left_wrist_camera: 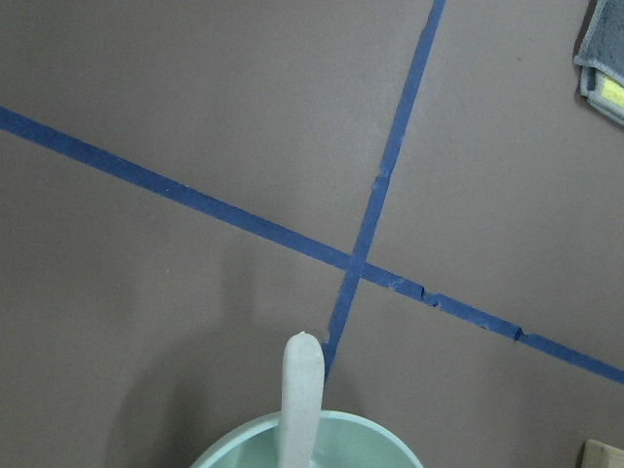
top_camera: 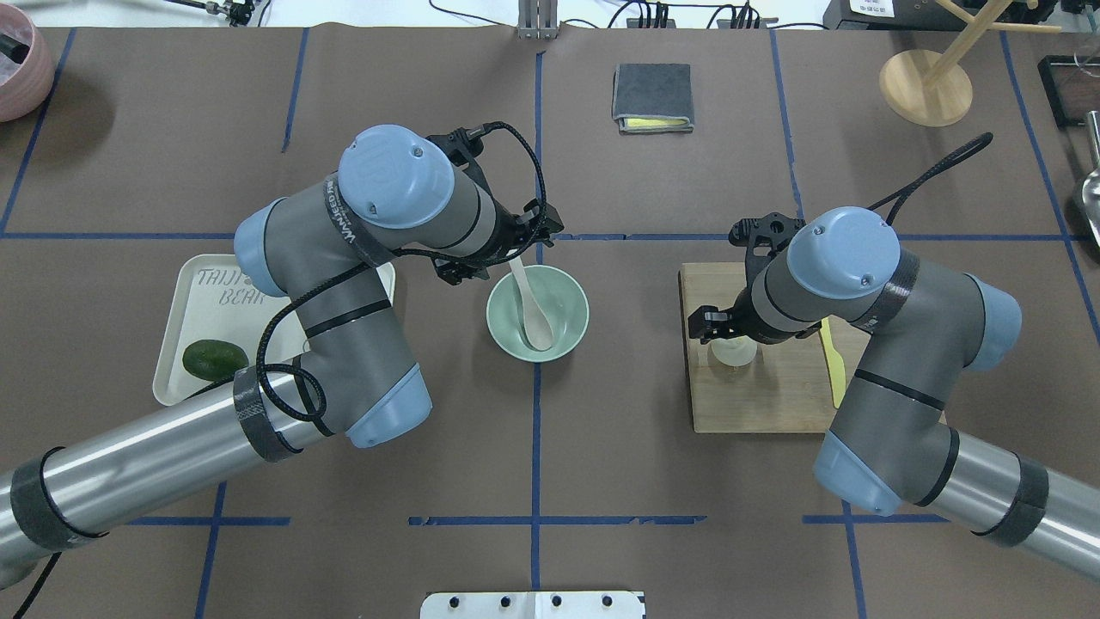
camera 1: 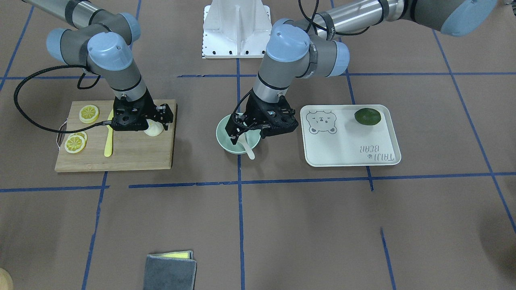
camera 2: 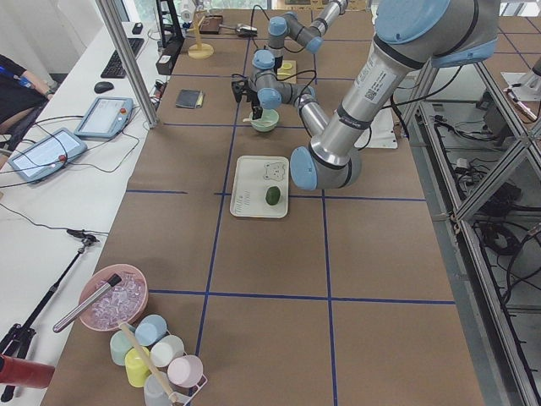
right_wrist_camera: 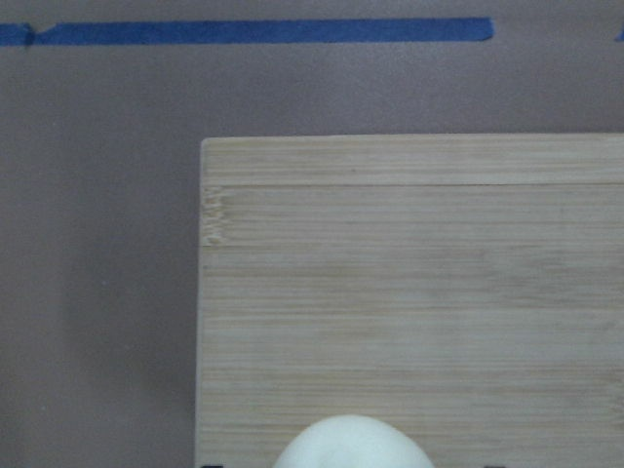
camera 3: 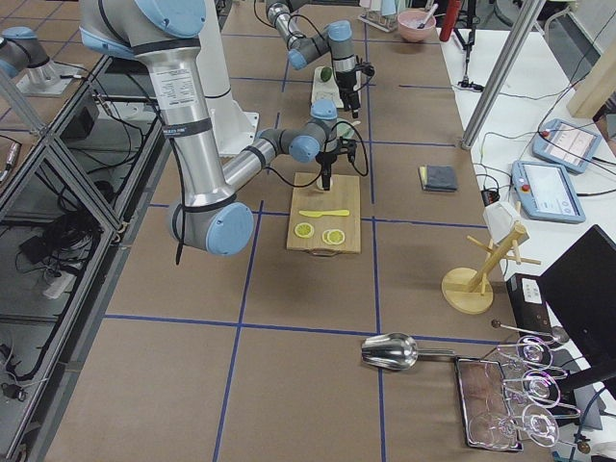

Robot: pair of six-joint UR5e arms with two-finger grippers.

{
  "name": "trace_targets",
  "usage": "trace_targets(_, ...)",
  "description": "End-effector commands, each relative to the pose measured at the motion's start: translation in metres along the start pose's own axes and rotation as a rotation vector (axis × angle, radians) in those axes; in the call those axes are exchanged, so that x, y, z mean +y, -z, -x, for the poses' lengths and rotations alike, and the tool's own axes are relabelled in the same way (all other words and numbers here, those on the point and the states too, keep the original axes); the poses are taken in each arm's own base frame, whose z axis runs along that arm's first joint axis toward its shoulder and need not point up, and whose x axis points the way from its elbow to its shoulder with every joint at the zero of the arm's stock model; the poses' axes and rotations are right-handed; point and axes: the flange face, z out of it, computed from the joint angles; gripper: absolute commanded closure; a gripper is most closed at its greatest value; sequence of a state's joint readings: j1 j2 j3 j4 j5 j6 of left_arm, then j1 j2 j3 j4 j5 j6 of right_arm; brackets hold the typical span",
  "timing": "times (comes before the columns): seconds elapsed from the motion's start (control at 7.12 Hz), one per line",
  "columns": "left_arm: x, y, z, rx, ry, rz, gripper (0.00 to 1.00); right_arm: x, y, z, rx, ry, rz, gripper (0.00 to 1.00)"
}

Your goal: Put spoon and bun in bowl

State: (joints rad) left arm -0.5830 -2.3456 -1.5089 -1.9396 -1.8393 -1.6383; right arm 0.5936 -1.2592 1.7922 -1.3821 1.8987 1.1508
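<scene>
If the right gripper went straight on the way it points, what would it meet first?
Most likely the bun, sitting right under the right gripper on the cutting board, though the gap between them is hard to judge.

Lab: tape-gridded table [camera 1: 322,225], control tablets [camera 2: 103,117]

The bowl [top_camera: 574,297], round, pale mint-green and with plain smooth walls, stands upright on a blue tape line [top_camera: 535,430]. The spoon [top_camera: 533,314], pale grey-white with a short thick handle, lies inside it. Its scoop is on the bottom and, in the overhead view, its handle leans on the rim at 11 o'clock and passes a little over it. The bun [top_camera: 733,352], small, round and white, sits on a wooden board [top_camera: 756,404], well apart from the bowl, at its 3 o'clock in the same view.
</scene>
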Motion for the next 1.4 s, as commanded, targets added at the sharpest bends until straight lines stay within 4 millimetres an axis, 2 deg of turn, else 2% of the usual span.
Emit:
trace_targets(0.0,-0.007,0.004,0.000,0.002,0.005,-0.009,0.00,0.001,0.001,0.001,-0.003,0.001,0.003,0.72)
trace_targets(0.14,-0.010,0.006,0.000,0.001,0.007,-0.013,0.00,0.002,0.004,0.002,-0.011,0.003,0.005,1.00)
trace_targets(0.28,-0.009,0.007,0.000,0.002,0.007,-0.012,0.00,0.002,0.005,0.003,-0.013,0.006,0.003,1.00)
trace_targets(0.42,-0.022,0.023,-0.001,0.017,0.016,-0.028,0.00,0.002,0.010,0.004,-0.022,0.007,0.000,1.00)
trace_targets(0.7,-0.054,0.064,0.019,-0.043,0.019,-0.054,0.00,0.003,0.034,0.010,-0.055,0.015,-0.023,1.00)
trace_targets(0.84,-0.073,0.088,0.047,-0.092,-0.072,-0.049,0.00,-0.001,0.046,0.012,-0.071,0.013,-0.039,1.00)
trace_targets(0.98,-0.091,0.102,0.071,-0.120,-0.127,-0.068,0.00,-0.009,0.060,0.026,-0.100,0.015,-0.061,1.00)
trace_targets(1.26,-0.117,0.115,0.105,-0.194,-0.239,-0.083,0.00,-0.017,0.084,0.065,-0.159,0.033,-0.090,1.00)
